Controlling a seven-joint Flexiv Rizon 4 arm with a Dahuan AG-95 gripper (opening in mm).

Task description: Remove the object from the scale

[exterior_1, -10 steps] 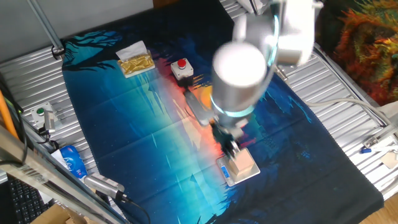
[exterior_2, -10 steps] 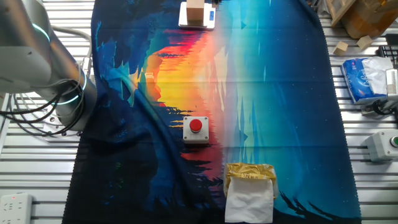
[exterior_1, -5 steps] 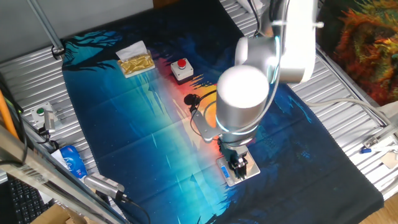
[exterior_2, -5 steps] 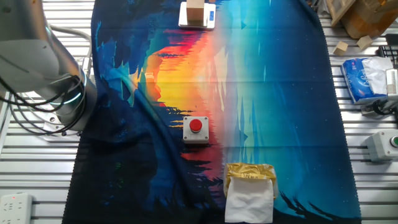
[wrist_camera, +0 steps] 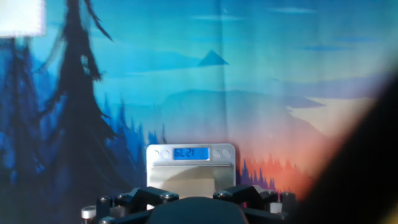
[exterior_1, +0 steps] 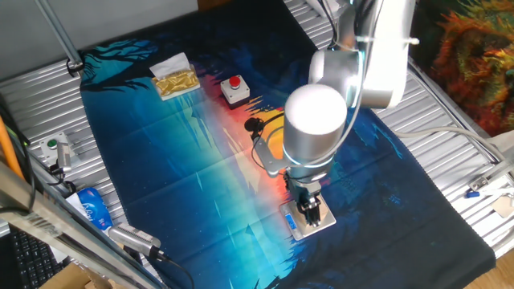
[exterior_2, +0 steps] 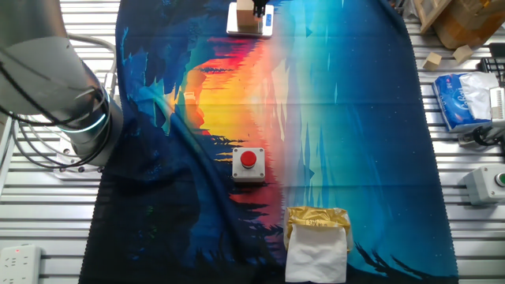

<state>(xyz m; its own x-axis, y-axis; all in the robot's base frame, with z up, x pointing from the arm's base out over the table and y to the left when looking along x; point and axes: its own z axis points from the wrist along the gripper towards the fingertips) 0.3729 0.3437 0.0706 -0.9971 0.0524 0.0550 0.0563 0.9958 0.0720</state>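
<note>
Nearby, red-button box (exterior_1: 234, 89) and gold packet (exterior_1: 177, 81) well apart from scale (wrist_camera: 190, 167); fingers (exterior_1: 308, 210) over object (exterior_2: 247, 12), grip state unclear.

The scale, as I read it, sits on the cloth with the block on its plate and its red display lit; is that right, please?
Not quite: the display is blue, not red, as the hand view shows. The rest holds: the scale lies on the cloth with the block on its plate and the display lit.
</note>
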